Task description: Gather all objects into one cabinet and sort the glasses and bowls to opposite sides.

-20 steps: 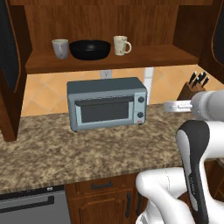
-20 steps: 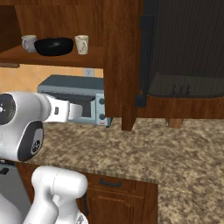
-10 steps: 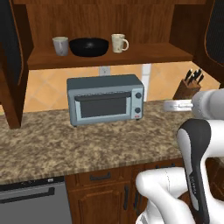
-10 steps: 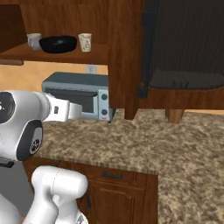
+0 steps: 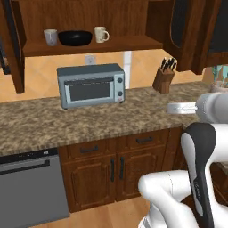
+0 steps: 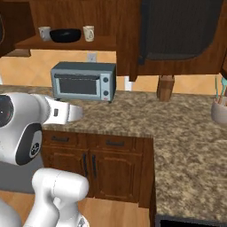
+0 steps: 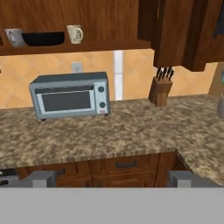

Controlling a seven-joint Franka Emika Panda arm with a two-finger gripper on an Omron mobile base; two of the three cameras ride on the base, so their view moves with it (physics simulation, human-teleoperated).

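On the shelf of the open wall cabinet (image 5: 133, 43) stand a grey mug (image 5: 50, 37), a wide black bowl (image 5: 75, 38) and a cream handled mug (image 5: 101, 34), left to right. The same row appears from the right as grey mug (image 6: 44, 32), bowl (image 6: 65, 35) and cream mug (image 6: 88, 33). My gripper (image 7: 111, 179) is open and empty, held in front of the counter's edge and well short of the shelf. From the hand, the grey mug (image 7: 14, 37), the bowl (image 7: 43, 38) and the cream mug (image 7: 75, 33) sit at the upper left.
A grey toaster oven (image 5: 91, 84) stands on the granite counter (image 5: 133, 116) under the shelf, with a knife block (image 5: 163, 80) to its right. A mesh-panel cabinet door (image 6: 177, 29) hangs open at the upper right. A utensil pot (image 6: 219, 108) is at far right, a dishwasher (image 5: 31, 187) below left.
The base has backed away and shifted right, so the whole scene has receded and slid left. The mugs and bowl keep their places on the shelf. The gripper stays open.
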